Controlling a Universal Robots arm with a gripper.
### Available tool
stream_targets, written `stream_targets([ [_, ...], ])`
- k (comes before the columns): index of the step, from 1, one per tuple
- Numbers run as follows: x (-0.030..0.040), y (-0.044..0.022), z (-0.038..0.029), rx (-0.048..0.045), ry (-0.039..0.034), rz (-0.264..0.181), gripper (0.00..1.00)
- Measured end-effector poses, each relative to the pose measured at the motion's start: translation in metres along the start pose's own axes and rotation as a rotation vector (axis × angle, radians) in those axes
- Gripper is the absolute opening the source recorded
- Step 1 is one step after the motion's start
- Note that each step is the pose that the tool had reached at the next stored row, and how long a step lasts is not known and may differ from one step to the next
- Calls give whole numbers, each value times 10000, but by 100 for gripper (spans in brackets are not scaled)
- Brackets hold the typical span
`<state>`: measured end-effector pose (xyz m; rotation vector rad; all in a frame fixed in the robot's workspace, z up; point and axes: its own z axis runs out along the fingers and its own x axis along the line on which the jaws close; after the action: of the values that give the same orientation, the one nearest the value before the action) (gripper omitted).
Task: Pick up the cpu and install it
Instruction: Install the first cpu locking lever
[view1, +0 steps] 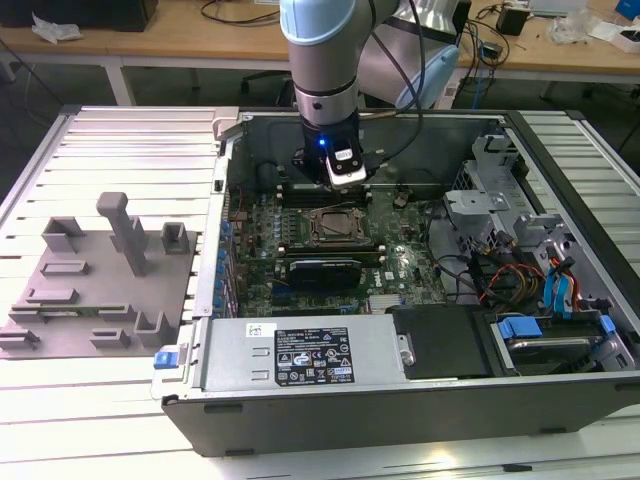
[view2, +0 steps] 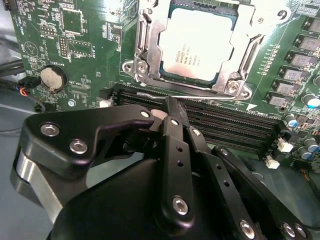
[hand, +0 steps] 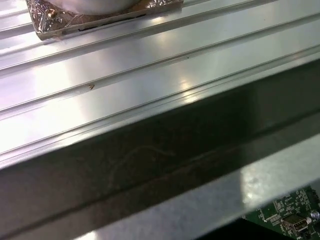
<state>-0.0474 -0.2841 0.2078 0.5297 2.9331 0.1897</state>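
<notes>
- While the arm (view1: 330, 60) reaches down from the upper centre of the exterior view, the open computer case (view1: 400, 400) takes up the centre and right of that frame, lying on a ribbed metal table (view1: 110, 130).
- Green motherboard (view1: 300, 280) lies flat inside the case; also seen in the second wrist view (view2: 75, 45) across the top, and as a small corner at the lower right of the first wrist view (hand: 285, 217).
- Grey fixture plate (view1: 90, 290) with upright blocks sits on the table at the exterior view's left, well apart from the arm.
- Gripper (view1: 345, 180) hangs over the board just above the socket (view1: 335, 228) in the frame; in the second wrist view (view2: 170, 107) its black fingers (view2: 172, 135) look pressed together with nothing between them.
- The cpu (view2: 196, 46), silver-topped, is seated in the metal-framed socket, upper centre of the second wrist view, clear of the fingertips.
- Coin cell battery (view2: 52, 77) sits at the upper left of that view.
</notes>
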Motion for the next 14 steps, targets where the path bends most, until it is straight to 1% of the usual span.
stream_targets([
  [6, -1, -7, 7, 12, -6, -3, 11],
  [14, -4, -13, 56, 14, -5, -4, 11],
])
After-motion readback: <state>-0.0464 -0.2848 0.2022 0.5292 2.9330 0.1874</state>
